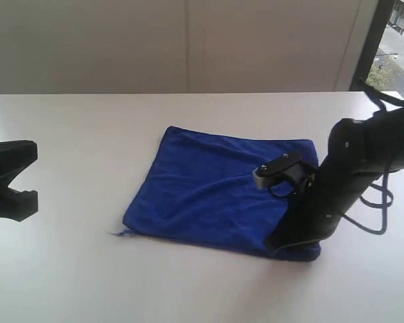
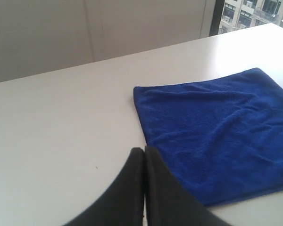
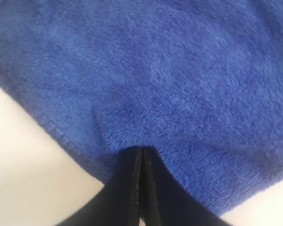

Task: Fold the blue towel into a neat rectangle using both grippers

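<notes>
Flat on the white table (image 1: 87,282), about the middle: the blue towel (image 1: 215,195), slightly rumpled, with a loose thread (image 1: 118,233) trailing off its near left corner. On its near right corner, the right gripper (image 3: 140,150) — jaws pressed together, tips sunk in the pile just inside the hem, a small pucker of cloth beside them. No telling whether pinching cloth or only pressing on it. Across that side of the towel, the black right arm (image 1: 337,182) and its looping cable (image 1: 380,202), hiding part of the right edge. Well apart to the left, off the cloth, the left gripper (image 2: 144,149) — fingers closed tight, holding nothing. Open tabletop around the other three corners. Pale wall (image 1: 188,40) behind the table's far edge, window (image 1: 397,40) at far right.
</notes>
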Robot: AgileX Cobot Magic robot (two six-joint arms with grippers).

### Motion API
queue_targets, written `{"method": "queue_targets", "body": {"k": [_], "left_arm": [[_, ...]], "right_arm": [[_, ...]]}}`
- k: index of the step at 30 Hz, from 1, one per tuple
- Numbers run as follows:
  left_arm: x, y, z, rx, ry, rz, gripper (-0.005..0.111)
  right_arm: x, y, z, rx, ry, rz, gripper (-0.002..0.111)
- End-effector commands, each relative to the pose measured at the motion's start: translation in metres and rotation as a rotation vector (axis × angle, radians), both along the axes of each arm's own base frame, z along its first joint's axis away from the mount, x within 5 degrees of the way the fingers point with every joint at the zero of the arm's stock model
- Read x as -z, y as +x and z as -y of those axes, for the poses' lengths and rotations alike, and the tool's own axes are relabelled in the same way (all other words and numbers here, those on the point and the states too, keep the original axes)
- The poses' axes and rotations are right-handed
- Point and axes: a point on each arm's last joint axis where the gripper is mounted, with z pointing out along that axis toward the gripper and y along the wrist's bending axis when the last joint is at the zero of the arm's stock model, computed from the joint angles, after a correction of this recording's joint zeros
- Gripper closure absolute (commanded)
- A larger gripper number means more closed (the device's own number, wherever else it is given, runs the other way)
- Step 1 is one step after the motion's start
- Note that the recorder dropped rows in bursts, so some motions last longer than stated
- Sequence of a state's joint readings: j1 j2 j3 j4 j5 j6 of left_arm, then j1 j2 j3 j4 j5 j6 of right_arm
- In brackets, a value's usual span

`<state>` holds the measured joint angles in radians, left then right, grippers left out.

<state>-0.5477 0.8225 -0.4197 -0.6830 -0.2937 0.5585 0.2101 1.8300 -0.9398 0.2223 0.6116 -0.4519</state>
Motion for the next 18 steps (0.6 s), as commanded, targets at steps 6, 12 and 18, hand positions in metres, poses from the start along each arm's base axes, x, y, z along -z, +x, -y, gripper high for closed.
{"method": "queue_targets", "body": {"k": [6, 12, 18], "left_arm": [[0.002, -0.003, 0.001, 0.016, -0.013, -0.027, 0.107], [0.002, -0.003, 0.001, 0.016, -0.013, -0.027, 0.107], [0.003, -0.004, 0.002, 0.026, -0.01, -0.038, 0.107]], "right_arm": [[0.007, -0.038, -0.072, -0.146, 0.0, -0.094, 0.108], [-0.001, -0.053, -0.113, -0.22, 0.016, -0.076, 0.108], [-0.02, -0.064, -0.162, -0.328, 0.083, 0.008, 0.108]]}}
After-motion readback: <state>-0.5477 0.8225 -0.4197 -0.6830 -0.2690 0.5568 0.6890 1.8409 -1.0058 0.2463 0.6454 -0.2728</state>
